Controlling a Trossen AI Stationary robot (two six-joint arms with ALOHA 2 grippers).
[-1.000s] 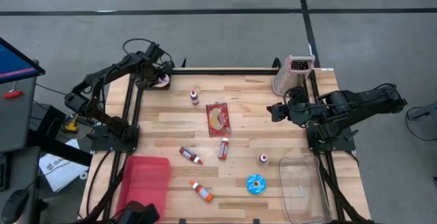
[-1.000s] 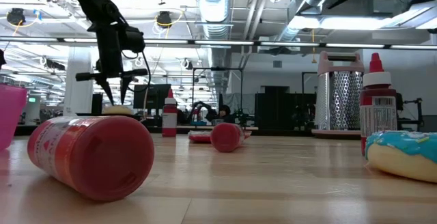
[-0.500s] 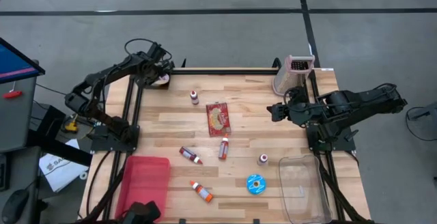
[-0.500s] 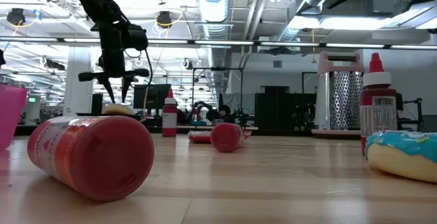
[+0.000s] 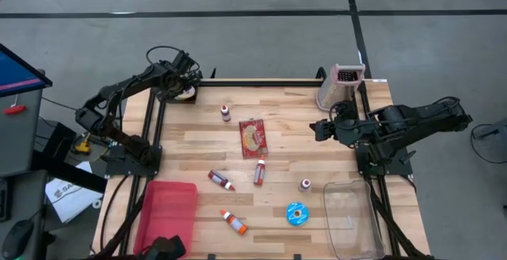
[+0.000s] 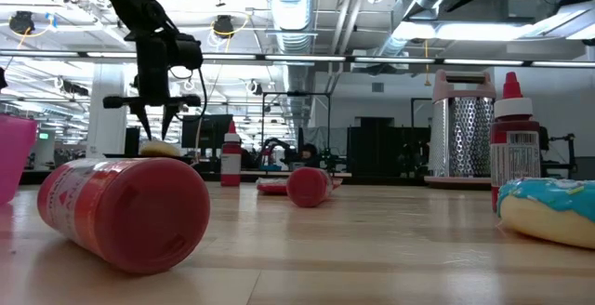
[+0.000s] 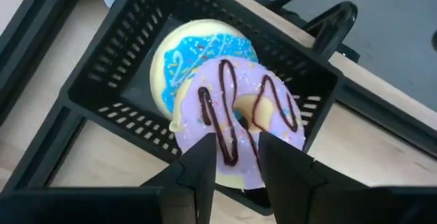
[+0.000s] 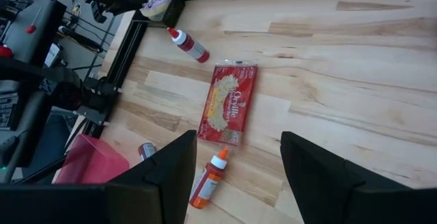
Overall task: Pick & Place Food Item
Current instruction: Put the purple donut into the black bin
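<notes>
At the table's far left corner a black basket (image 7: 102,74) holds a purple-iced donut (image 7: 235,115) with chocolate stripes. It leans tilted on a blue-iced donut (image 7: 198,53) under it. My left gripper (image 7: 235,149) points steeply down over the purple donut's near rim, open by a narrow gap; it also shows in the high view (image 5: 184,92) and the low view (image 6: 153,130). My right gripper (image 5: 317,129) hangs open above the table's right side with nothing between its fingers (image 8: 239,162). My left gripper's fingertips (image 7: 205,157) stand right over the purple donut's near rim (image 7: 235,173), coming from above. I cannot tell whether they touch it. The donut is wider than the gap between the fingers and still rests in the basket.
A popcorn packet (image 5: 253,137) lies mid-table, with several small sauce bottles (image 5: 222,181) around it. Another blue donut (image 5: 297,213) lies near the front. A red bin (image 5: 165,212) stands front left, a clear container (image 5: 348,216) front right, and a grater (image 5: 341,86) at the far right.
My left gripper has turned a little about its wrist while staying in place over the basket. Its finger gap is unchanged. The purple donut has shifted in the basket.
</notes>
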